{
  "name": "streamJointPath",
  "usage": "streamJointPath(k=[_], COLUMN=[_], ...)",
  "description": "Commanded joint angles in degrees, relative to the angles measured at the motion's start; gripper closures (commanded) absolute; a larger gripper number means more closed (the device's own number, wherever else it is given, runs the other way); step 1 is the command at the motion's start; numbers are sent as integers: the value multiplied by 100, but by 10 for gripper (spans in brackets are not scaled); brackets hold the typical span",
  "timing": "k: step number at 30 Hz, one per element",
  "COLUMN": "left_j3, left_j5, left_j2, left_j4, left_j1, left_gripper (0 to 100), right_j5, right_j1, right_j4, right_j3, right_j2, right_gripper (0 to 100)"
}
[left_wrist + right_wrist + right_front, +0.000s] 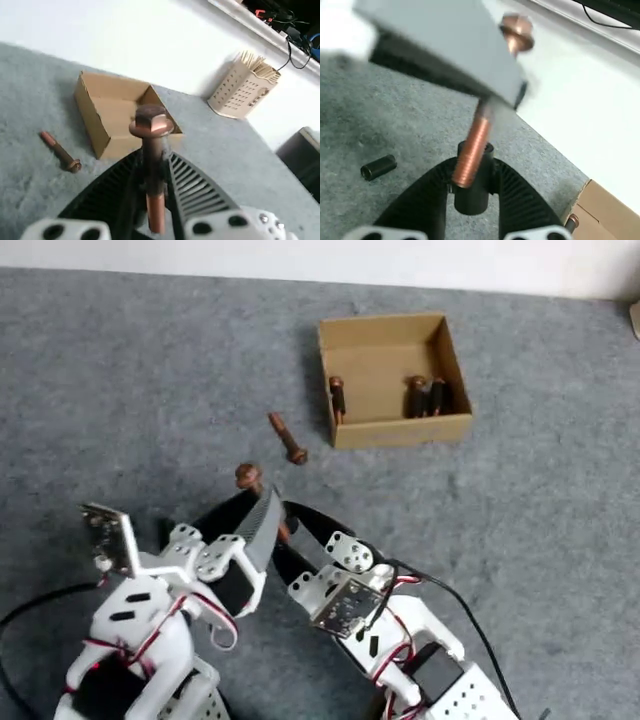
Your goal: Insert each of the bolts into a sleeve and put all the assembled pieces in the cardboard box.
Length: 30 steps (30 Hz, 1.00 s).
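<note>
Over right gripper [471,172], clamped on sleeve [470,199]; left gripper [154,160] pinching bolt [151,124] — tip at sleeve

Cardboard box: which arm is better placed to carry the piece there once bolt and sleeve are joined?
Probably right: the right gripper is shut on the sleeve, and that arm stands nearer the cardboard box.

Copper bolt [152,165], black sleeve [471,194]

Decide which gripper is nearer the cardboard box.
Right. The right gripper, holding a sleeve, sits on the cardboard box side; the left gripper, holding a bolt, is just beyond it.
</note>
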Motion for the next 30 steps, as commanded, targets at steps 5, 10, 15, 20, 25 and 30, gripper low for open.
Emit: streamJointPath(k=[5, 10, 15, 20, 25, 30], left_j3=[40, -409, -462, 84, 629, 840], left_j5=[-527, -501, -422, 35, 26, -334], left_j2=[13, 13, 13, 13, 13, 13], left_j4=[-791, -782, -862, -1055, -1705, -2365], left_j1=[-171, -171, -171, -171, -180, -356], left_gripper=[996, 996, 996, 996, 996, 996], right_j5=[35, 35, 35, 26, 26, 26], right_j1=[22, 22, 22, 13, 13, 13], right_j4=[-154, -154, -154, -145, -145, -145], right_j3=[690, 681, 673, 690, 690, 690], right_j2=[-13, -13, -13, -13, -13, -13], right_gripper=[994, 994, 994, 994, 994, 994])
